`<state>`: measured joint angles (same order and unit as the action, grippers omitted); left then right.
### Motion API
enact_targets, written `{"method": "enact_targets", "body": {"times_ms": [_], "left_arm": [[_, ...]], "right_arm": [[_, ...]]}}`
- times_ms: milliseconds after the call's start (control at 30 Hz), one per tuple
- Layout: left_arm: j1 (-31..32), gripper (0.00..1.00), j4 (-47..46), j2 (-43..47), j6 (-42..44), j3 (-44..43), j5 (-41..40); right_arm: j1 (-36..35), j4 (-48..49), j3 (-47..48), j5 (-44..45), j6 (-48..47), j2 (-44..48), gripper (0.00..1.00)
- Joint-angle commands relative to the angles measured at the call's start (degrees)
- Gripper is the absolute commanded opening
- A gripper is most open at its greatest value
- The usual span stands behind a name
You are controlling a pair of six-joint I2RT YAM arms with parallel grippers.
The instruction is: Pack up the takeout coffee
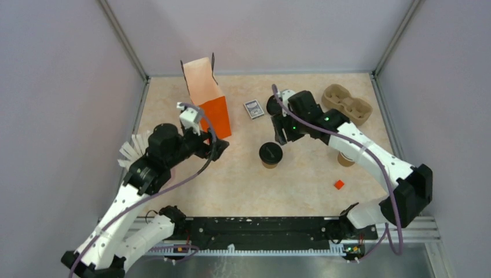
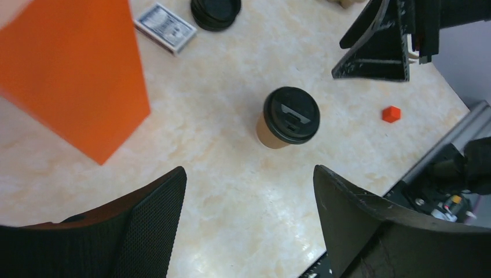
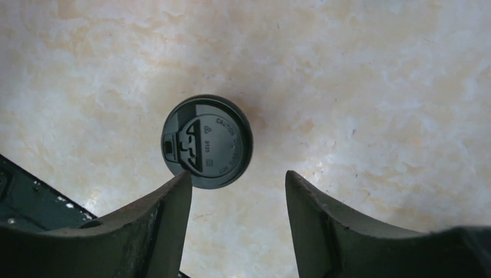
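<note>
1. We see the takeout coffee standing upright near the middle of the table, its black lid on. It is to the right of the orange bag and nearer to us than the bag.
2. The right gripper hangs above the cup on its far side. Its fingers are spread and nothing is between them; in the wrist view the lid lies just beyond the fingertips, not inside the gap.
3. The left gripper sits high by the near side of the bag, well left of the cup. Its fingers are also apart and empty.
4. We judge the cup light, with a thin paper wall that dents under a hard squeeze. We cannot tell whether it holds liquid, so we treat it as if it could spill.
5. The lid looks only pressed on. Lifting by the lid alone risks popping it off or slipping.
6. We would take hold across the paper wall just under the lid's rim, where the rolled edge stiffens it, with a gentle squeeze.
7. We would keep it upright while carrying it over the bag's tall, open top.
</note>
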<state>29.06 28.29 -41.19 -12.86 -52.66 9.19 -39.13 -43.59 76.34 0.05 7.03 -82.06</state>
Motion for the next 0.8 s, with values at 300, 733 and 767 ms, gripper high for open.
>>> {"method": "enact_targets", "body": {"times_ms": [300, 733, 767], "left_arm": [[7.10, 0.78, -14.16, -22.70, -15.97, 2.52, 8.93], [9.09, 0.60, -26.98, -39.82, -18.62, 2.18, 6.96], [9.09, 0.59, -27.16, -40.41, -18.53, 2.09, 6.12]], "right_arm": [[8.44, 30.37, -26.23, -17.28, 13.97, 15.34, 0.22], [9.39, 39.35, -29.43, -22.83, 15.70, 9.68, 0.21], [9.53, 39.76, -29.62, -22.86, 15.48, 9.39, 0.21]]}}
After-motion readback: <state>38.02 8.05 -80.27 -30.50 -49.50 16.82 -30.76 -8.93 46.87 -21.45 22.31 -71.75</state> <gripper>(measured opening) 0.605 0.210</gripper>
